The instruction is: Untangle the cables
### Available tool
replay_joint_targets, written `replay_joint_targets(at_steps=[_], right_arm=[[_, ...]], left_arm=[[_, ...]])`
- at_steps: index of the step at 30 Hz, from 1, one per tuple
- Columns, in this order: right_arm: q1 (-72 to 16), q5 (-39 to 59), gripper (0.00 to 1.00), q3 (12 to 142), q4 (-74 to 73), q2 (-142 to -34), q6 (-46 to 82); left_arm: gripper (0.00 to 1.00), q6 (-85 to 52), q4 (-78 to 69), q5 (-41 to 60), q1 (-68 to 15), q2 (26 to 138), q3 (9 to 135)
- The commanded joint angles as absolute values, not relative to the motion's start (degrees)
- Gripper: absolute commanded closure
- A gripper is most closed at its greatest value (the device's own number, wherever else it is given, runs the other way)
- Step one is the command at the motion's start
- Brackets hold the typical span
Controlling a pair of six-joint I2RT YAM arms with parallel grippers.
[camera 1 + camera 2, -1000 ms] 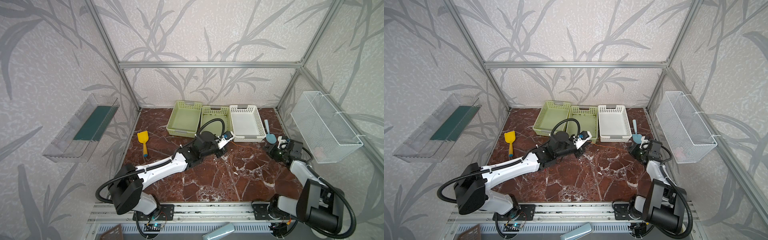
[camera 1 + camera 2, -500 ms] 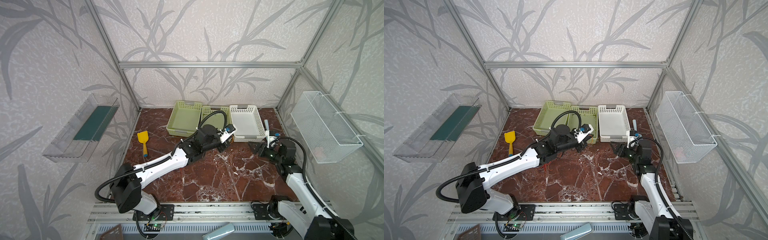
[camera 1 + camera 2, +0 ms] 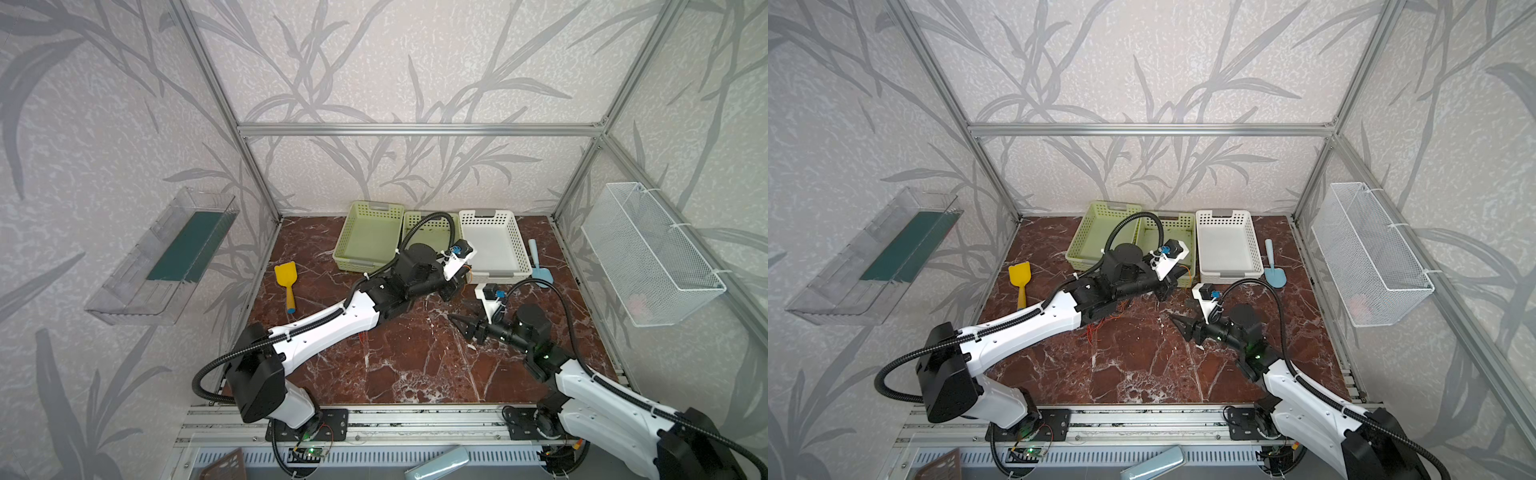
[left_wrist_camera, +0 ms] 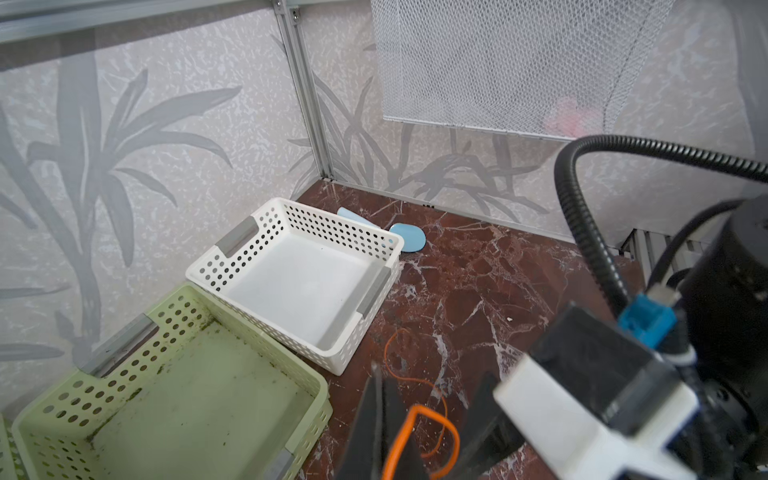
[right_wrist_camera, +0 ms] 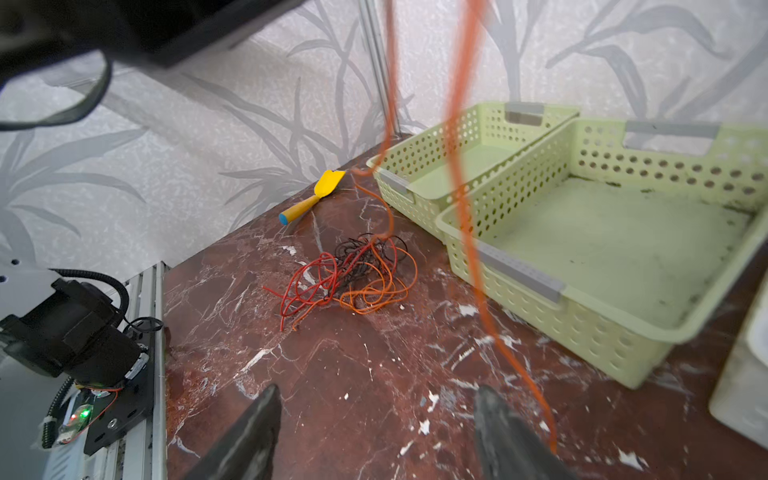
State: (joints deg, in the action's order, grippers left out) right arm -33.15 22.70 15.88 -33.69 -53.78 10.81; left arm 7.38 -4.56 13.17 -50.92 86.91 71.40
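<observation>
Left pincer [image 4: 380, 386] clamps orange cable [image 5: 457, 166] above tangle [image 5: 353, 278] beside green basket [image 5: 582, 324]; right pincer [image 5: 378, 428] open, empty, should grip hanging orange cable next.

**Table** [image 3: 415, 365]: polished red-brown marble-look slab, white-veined, with pale flecks.
**Baskets, 12 o'clock** — green basket [image 3: 370, 245], stained green basket [image 5: 623, 257], white basket [image 3: 494, 249]: perforated matt plastic with grey handle inserts. The stained one has a floor smudged with dark grime.
**Mesh basket** [image 3: 648, 253], 3 o'clock: white-coated wire.
**Clear bin** [image 3: 137, 295], 9 o'clock: glossy transparent plastic.
**Frame** [image 3: 415, 129]: brushed aluminium.
**Walls** [image 3: 415, 62]: matt, grainy covering.
**Cables** [image 5: 357, 276], orange cable [image 4: 413, 410] included — thin, with a smooth sheath and slight sheen.
**Yellow scoop** [image 3: 286, 275], **blue scoop** [image 3: 541, 272]: smooth plastic.
</observation>
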Motion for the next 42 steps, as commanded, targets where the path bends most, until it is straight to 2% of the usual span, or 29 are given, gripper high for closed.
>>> replay_joint_targets(at_steps=[1,7,19,25,34,39,42], right_arm=[[-36.78,13.52,0.31,15.39,-47.2,-57.47,8.52],[-38.86,8.01,0.32,16.18,-57.92,-65.9,8.56],[-39.11,13.98,0.38,22.85,-76.8,-86.09,14.46],[-39.64,15.61,0.41,26.02,-78.68,-90.85,15.8],[-40.95,20.13,0.55,31.23,-80.47,-97.3,19.08],[-41.13,20.96,0.7,32.16,-80.48,-97.47,20.29],[-41.13,20.85,0.71,31.84,-80.42,-97.32,20.8]], left_arm=[[1.0,3.92,-4.18,13.63,-51.37,88.05,74.86],[1.0,2.01,-0.75,11.77,-52.68,89.17,79.63],[1.0,-0.88,3.06,10.88,-54.23,91.44,88.15],[1.0,-0.57,4.21,10.5,-54.47,92.92,91.15],[1.0,0.48,5.03,10.0,-54.49,93.95,93.94],[1.0,0.83,5.75,9.09,-54.48,94.21,93.92],[1.0,0.76,6.12,8.63,-54.4,94.28,93.61]])
